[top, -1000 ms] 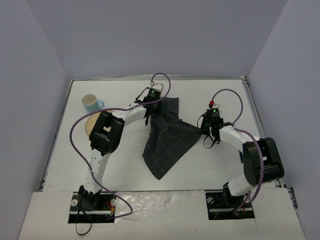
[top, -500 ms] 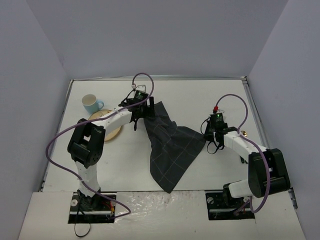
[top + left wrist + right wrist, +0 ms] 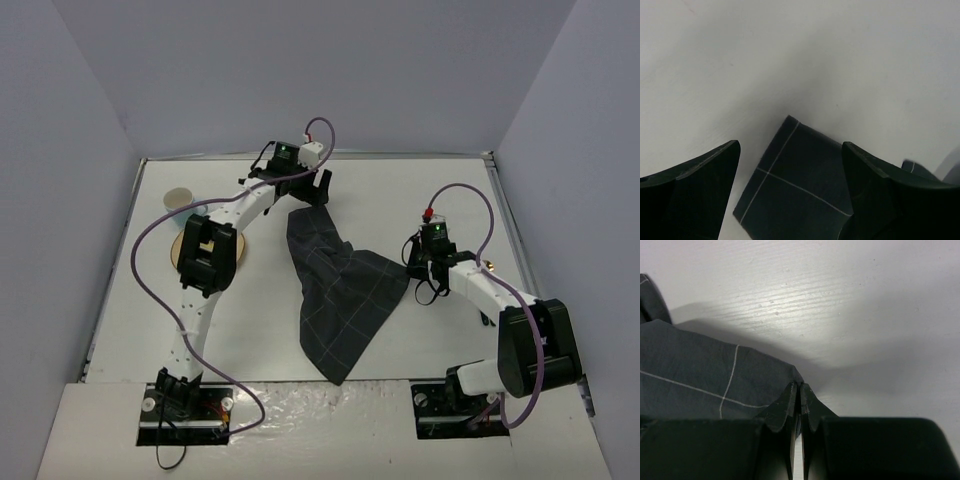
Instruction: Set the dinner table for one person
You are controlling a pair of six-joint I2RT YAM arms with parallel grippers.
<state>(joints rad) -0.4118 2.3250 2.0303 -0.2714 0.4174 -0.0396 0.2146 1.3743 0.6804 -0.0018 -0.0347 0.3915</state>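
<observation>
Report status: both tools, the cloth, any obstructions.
Left tool open above cloth. Right tool shut on cloth. Cloth rumpled on table. Cup, plate clear at left.

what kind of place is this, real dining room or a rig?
Looks like a lab robot cell, not a home: bare white tabletop walled by blank grey panels, left arm and right arm bolted at its near edge, dark checked cloth as prop.

Round wooden disc [image 3: 177,254] well left of left pincer [image 3: 307,192]: mostly hidden under left arm's elbow. Cup [image 3: 178,197] left of same pincer: handle in view, part covered by arm. Checked cloth [image 3: 795,185] under left pincer: cut off by bottom edge. Small golden thing [image 3: 490,267] right of right pincer [image 3: 800,395]: too small to tell.
</observation>
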